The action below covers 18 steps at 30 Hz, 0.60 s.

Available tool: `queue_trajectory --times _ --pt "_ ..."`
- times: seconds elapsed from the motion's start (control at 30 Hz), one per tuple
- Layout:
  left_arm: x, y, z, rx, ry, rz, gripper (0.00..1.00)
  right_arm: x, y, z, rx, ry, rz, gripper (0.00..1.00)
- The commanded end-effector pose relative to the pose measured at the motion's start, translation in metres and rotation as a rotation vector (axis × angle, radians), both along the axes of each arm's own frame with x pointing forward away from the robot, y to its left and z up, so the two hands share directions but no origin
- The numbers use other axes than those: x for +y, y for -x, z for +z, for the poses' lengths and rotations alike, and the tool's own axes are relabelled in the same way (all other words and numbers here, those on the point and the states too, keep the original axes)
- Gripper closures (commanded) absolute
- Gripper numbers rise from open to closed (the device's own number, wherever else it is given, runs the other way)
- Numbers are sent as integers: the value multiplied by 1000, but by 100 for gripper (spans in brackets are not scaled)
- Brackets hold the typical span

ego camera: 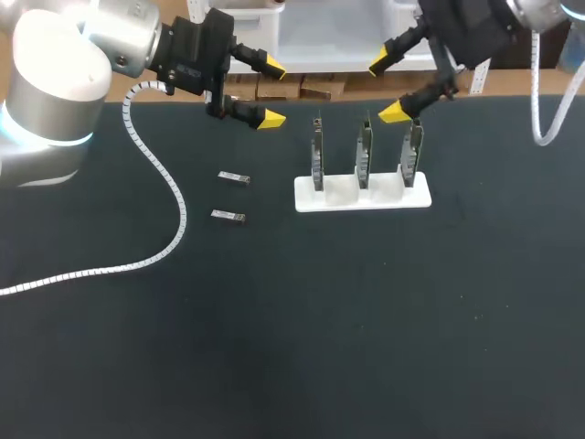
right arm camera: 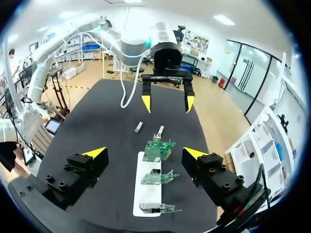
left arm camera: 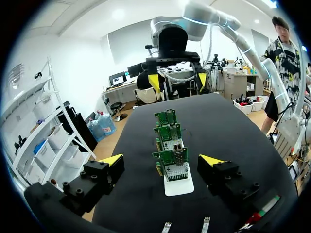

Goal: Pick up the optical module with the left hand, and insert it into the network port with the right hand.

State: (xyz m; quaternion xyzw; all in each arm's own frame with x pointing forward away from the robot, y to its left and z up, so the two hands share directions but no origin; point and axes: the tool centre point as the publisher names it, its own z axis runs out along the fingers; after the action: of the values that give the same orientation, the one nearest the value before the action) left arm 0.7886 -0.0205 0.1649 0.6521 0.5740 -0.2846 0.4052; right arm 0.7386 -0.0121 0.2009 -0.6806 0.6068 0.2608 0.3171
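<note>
Two small silver optical modules point(ego camera: 234, 177) point(ego camera: 228, 217) lie flat on the black table, left of a white base point(ego camera: 362, 194) holding three upright green boards with network ports point(ego camera: 365, 154). My left gripper point(ego camera: 272, 92) hovers open above the table's far edge, behind the modules and empty. To its right my right gripper point(ego camera: 388, 88) hangs open above the rightmost board, holding nothing. In the left wrist view my gripper point(left arm camera: 162, 160) faces the row of boards point(left arm camera: 170, 155), with both modules point(left arm camera: 166, 227) point(left arm camera: 205, 224) below it. In the right wrist view my gripper point(right arm camera: 145, 153) stands over the boards point(right arm camera: 158, 150), the modules point(right arm camera: 139, 127) point(right arm camera: 158, 131) beyond them.
A white spiral cable point(ego camera: 155, 155) trails from my left arm across the table's left part. Cardboard boxes point(ego camera: 292, 89) sit along the far edge behind the boards. The black table surface point(ego camera: 366, 320) stretches in front of the base.
</note>
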Motion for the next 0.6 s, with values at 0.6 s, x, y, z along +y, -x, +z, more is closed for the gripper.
queue_trajectory --times 0.6 --pt "0 -2 0 3 -5 -3 0 -23 23 0 52 29 -47 0"
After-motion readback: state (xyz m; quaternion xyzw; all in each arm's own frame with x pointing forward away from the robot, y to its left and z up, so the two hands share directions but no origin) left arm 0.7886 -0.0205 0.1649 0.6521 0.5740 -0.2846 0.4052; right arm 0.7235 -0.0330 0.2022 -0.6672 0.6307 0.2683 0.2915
